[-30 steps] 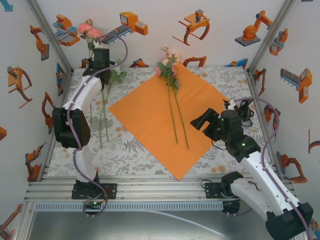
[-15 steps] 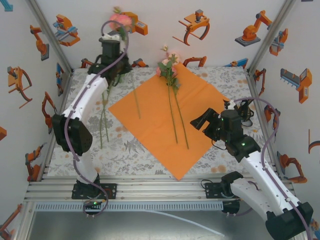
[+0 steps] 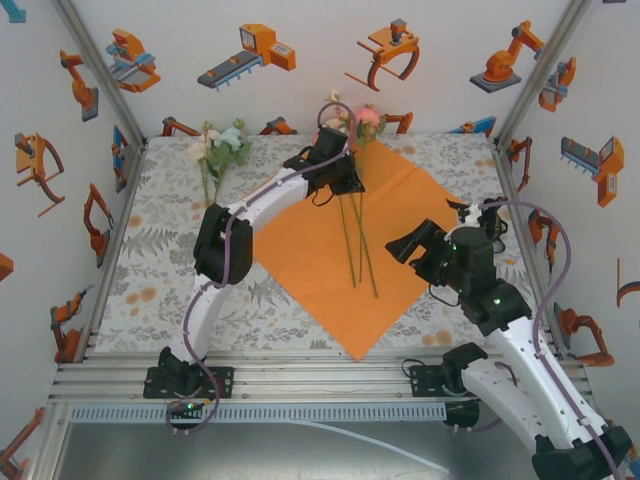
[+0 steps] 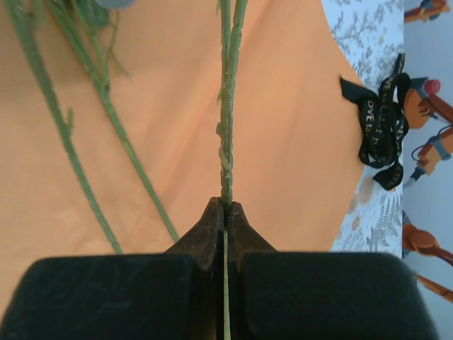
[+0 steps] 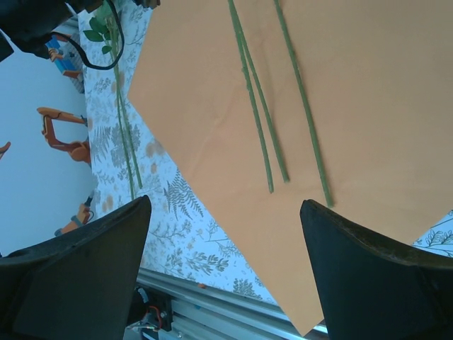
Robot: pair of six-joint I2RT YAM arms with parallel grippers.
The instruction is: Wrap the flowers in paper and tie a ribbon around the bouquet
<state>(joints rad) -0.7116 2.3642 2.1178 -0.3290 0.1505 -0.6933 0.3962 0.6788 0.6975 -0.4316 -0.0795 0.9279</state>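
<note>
Flower stem (image 4: 226,142) clamped in my left gripper (image 4: 224,207), jaws pressed together on it. Its pink bloom (image 3: 367,118) sits over the far corner of the one orange paper (image 3: 300,240). The long axis runs far to near, roughly parallel to the other stems. I count three stems (image 5: 272,134) over the sheet, the held one, I judge, among them. A second bunch (image 3: 220,148) lies on the counter (image 3: 150,260), far left, off the paper. One black ribbon (image 4: 382,127) lies just past the sheet's edge. My right gripper (image 3: 408,243), jaws wide apart and empty, hovers near the stems' lower ends. The left arm is nearer the blooms.
</note>
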